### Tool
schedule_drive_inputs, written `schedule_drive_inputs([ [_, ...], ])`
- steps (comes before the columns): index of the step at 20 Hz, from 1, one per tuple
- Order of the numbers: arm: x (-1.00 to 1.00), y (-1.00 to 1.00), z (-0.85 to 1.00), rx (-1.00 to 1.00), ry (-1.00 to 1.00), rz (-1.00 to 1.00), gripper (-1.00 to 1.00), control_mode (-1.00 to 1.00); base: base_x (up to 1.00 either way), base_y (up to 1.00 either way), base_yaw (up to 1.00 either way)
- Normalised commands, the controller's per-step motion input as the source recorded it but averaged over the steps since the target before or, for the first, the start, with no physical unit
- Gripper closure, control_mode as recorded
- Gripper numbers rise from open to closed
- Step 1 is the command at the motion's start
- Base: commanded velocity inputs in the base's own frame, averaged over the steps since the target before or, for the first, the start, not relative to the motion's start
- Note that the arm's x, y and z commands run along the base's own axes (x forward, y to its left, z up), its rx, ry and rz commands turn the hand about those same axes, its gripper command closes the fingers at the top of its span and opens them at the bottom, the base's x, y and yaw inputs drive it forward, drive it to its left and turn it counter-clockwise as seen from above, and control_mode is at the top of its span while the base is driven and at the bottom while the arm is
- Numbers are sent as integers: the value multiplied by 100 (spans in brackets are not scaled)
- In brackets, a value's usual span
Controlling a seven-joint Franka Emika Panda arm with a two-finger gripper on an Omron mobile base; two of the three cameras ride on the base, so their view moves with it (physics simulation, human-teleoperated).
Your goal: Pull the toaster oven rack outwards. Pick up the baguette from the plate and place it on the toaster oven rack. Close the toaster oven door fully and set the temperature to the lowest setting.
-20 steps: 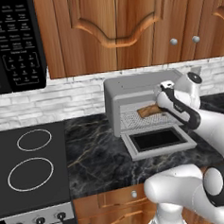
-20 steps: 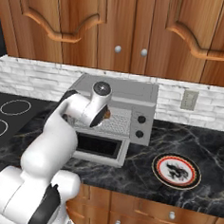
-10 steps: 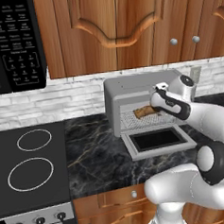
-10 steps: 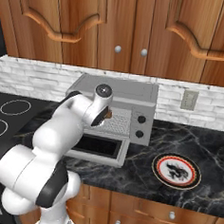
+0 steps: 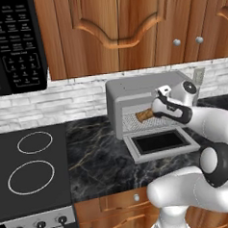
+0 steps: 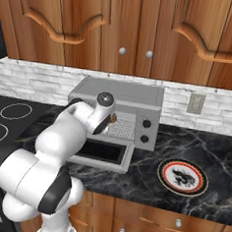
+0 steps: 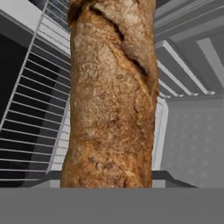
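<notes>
The toaster oven (image 5: pixel 143 92) stands on the dark marbled table (image 5: pixel 99 155) against the white brick wall, its door (image 5: pixel 159 142) dropped open and lying flat toward the near side. The gripper (image 5: pixel 157 114) reaches into the oven's cavity from the right. In the left base view the baguette (image 5: pixel 146 115) sticks out to the left of the gripper, slanting, inside the opening. In the hand view the baguette (image 7: pixel 111 94) runs straight up the picture, close to the camera, with the wire rack (image 7: pixel 33 109) beneath and beside it; whether the bread rests on the wires I cannot tell. The gripper clamps the baguette. The plate (image 6: pixel 182 176) sits bare on the table, well to the right of the oven. A black microwave (image 5: pixel 10 43) hangs far left above a stovetop (image 5: pixel 28 165).
</notes>
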Motion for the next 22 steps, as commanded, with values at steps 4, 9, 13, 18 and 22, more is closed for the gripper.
schedule_drive_inputs([
  [4,-6,-10,-29,1,14,0,100,-100,0,0,0],
  [9,-11,-12,-25,2,23,0,100,-100,0,0,0],
  [13,-26,-18,-24,5,28,0,100,-100,0,0,0],
  [18,-61,-19,-31,10,12,0,100,-100,0,0,0],
  [22,-51,-15,-16,13,0,-2,100,-100,0,0,0],
])
